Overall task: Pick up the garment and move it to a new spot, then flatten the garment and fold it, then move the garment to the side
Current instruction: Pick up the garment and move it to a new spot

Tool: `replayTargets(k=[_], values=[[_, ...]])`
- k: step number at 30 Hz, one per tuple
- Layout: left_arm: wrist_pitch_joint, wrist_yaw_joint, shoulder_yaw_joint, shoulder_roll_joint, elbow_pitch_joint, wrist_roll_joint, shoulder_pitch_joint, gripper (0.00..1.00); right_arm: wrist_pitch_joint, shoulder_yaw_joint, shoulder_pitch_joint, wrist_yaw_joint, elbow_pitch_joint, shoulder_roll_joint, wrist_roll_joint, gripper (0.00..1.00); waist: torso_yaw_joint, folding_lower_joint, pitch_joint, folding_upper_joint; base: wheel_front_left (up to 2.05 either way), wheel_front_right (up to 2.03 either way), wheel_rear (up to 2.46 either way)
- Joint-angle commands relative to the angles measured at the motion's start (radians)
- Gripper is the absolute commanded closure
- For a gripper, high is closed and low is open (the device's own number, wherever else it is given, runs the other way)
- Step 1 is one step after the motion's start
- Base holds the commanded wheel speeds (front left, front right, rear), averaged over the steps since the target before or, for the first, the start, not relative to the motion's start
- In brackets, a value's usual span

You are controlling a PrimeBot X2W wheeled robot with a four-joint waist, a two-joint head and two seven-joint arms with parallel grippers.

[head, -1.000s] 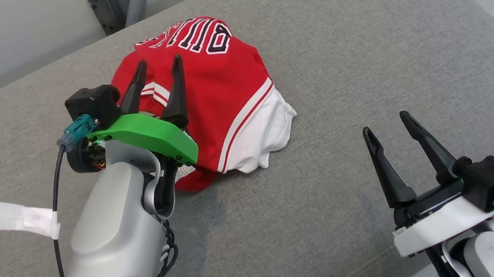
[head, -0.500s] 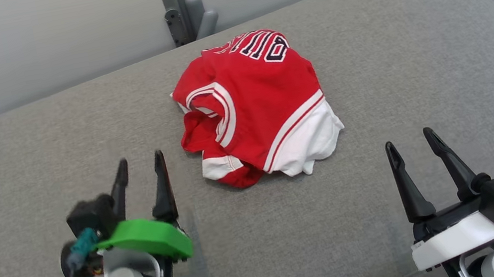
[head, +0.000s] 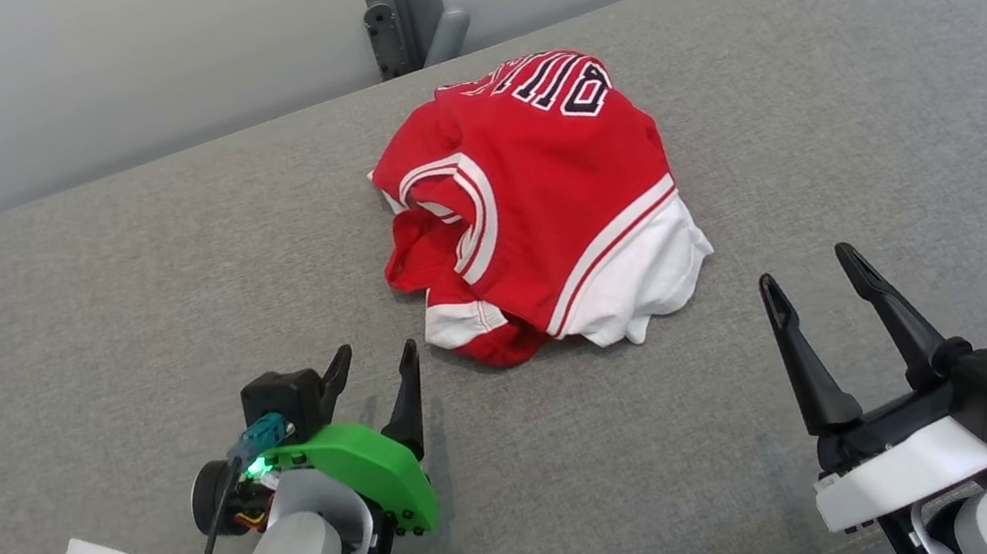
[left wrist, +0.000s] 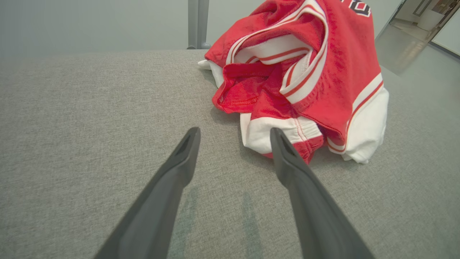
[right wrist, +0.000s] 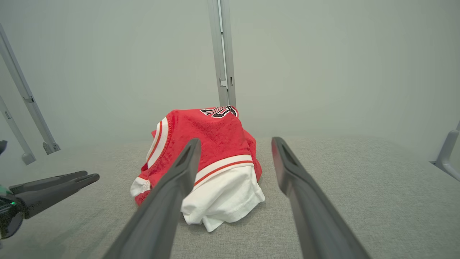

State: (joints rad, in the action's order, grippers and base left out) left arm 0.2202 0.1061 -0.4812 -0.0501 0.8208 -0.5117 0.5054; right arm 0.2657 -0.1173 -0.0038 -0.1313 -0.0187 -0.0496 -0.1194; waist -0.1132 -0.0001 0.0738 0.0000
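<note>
A crumpled red and white garment [head: 542, 207] lies mid-cushion [head: 104, 315], toward the far edge. Left gripper [head: 375, 364] sits just near-left of it, right gripper [head: 814, 281] near-right; both jaws spread, empty.

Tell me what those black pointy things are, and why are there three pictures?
Those are a robot's two hands, called grippers, each with two long dark fingers. One picture comes from a camera on the robot's head, looking down: the left gripper has a green part, the right gripper a white one. The other two come from small cameras on the wrists, looking along the fingers. A crumpled red and white jersey lies on a grey cushion. Both grippers are open and hold nothing; the left one is nearest the jersey.
</note>
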Motion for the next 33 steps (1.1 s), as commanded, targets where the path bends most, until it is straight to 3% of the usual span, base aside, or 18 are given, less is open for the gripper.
replayTargets(k=[1, 18, 19, 20, 21, 29, 33], values=[[-0.004, 0.008, -0.022, -0.002, 0.024, -0.015, 0.036, 0.00, 0.001, -0.002, -0.015, 0.001, -0.004, -0.002, 0.000, 0.00, -0.044, 0.0001, 0.033, 0.0000, 0.00, 0.00, 0.00], [-0.047, 0.009, -0.178, -0.002, 0.250, -0.071, 0.197, 0.00, 0.001, -0.015, -0.049, 0.001, -0.013, -0.001, -0.026, 0.00, -0.132, 0.0001, 0.103, 0.0000, 0.00, 0.00, 0.00], [-0.043, 0.011, -0.186, -0.002, 0.255, -0.076, 0.202, 0.05, 0.001, -0.018, -0.050, 0.001, -0.011, -0.001, -0.026, 0.00, -0.134, 0.0001, 0.103, 0.0000, 0.00, 0.00, 0.00], [-0.037, 0.015, -0.200, -0.002, 0.254, -0.078, 0.206, 0.69, 0.001, -0.021, -0.052, 0.001, -0.010, -0.001, -0.026, 0.00, -0.136, 0.0001, 0.103, 0.0000, 0.00, 0.00, 0.00], [-0.032, 0.017, -0.212, -0.002, 0.254, -0.085, 0.206, 1.00, 0.001, -0.023, -0.054, 0.001, -0.009, -0.001, -0.026, 0.00, -0.137, 0.0001, 0.101, 0.0000, 0.00, 0.00, 0.00], [0.040, 0.025, -0.259, -0.007, 0.222, -0.068, 0.229, 1.00, 0.001, -0.004, -0.025, 0.001, -0.007, -0.001, -0.018, 0.00, -0.114, 0.0001, 0.053, 0.0000, 0.00, 0.00, 0.00], [0.045, 0.025, -0.231, -0.035, 0.115, -0.046, 0.247, 1.00, 0.001, 0.012, -0.001, 0.001, -0.010, -0.001, -0.020, 0.00, -0.073, 0.0001, 0.024, 0.0000, 0.00, 0.00, 0.00]])
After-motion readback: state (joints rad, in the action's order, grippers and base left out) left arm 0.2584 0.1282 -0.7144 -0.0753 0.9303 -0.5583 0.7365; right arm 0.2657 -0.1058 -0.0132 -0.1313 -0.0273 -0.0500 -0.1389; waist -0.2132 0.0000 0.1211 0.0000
